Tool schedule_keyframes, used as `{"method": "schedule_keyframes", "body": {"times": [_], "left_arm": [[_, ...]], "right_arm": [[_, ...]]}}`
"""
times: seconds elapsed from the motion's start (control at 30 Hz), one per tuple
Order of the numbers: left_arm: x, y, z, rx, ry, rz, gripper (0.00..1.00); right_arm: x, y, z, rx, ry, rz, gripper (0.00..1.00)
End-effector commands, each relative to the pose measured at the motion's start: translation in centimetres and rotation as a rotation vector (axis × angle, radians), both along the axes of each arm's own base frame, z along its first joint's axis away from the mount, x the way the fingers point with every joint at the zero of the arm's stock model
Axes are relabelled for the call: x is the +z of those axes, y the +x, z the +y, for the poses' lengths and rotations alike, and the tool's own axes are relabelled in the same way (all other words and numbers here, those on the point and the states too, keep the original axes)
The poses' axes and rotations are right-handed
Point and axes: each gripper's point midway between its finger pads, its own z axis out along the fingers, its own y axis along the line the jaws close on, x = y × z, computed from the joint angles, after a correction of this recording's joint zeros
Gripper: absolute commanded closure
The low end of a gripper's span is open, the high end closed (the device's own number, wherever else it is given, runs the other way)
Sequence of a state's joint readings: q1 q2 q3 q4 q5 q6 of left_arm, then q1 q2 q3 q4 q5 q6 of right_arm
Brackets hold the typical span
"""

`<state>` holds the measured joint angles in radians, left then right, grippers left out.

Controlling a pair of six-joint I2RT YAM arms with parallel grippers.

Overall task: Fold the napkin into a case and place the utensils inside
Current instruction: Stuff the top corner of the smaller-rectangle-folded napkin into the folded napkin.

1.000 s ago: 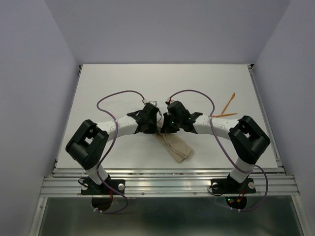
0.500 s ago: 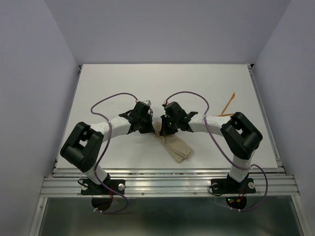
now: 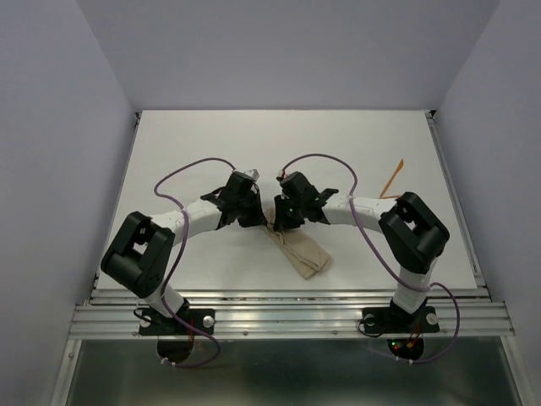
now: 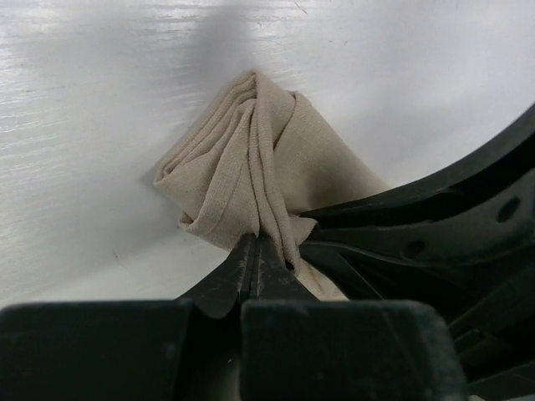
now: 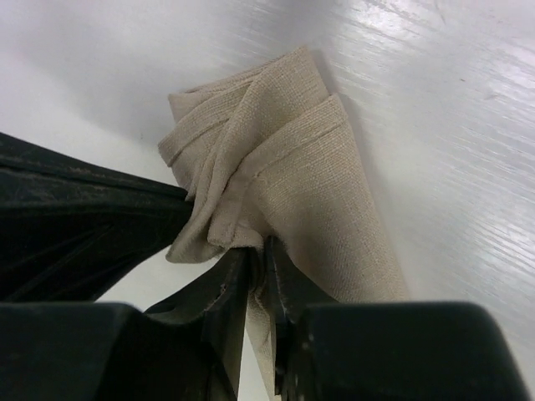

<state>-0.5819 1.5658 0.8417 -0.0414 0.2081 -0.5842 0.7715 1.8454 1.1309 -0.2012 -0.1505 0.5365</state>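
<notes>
With left fingers [image 4: 230,280] pinched tight on the napkin [image 4: 251,159], right fingers [image 5: 226,292] a slit apart around its fold, hold unclear.
Bunched between them, utensils [image 3: 394,176] well apart at right; could slump and lose its folds if let go unevenly.

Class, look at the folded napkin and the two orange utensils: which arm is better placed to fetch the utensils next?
Right. The utensils lie far right, beside the right arm; the left pincer is shut on the napkin.
</notes>
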Motion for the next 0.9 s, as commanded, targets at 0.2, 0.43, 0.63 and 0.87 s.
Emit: {"method": "schedule_keyframes", "body": {"times": [0.2, 0.43, 0.63, 0.87], "left_arm": [[1.0, 0.7, 0.6, 0.0, -0.016, -0.044, 1.0], [0.9, 0.8, 0.8, 0.003, -0.012, -0.043, 1.0], [0.8, 0.7, 0.8, 0.001, -0.011, -0.041, 1.0], [1.0, 0.8, 0.7, -0.002, -0.017, -0.044, 1.0]], "right_arm": [[4.0, 0.5, 0.6, 0.039, 0.088, -0.092, 0.73], [5.1, 0.6, 1.3, 0.039, 0.13, -0.098, 0.66], [5.9, 0.9, 2.2, 0.052, 0.167, -0.105, 0.62], [6.3, 1.3, 2.9, 0.053, 0.194, -0.108, 0.58]]}}
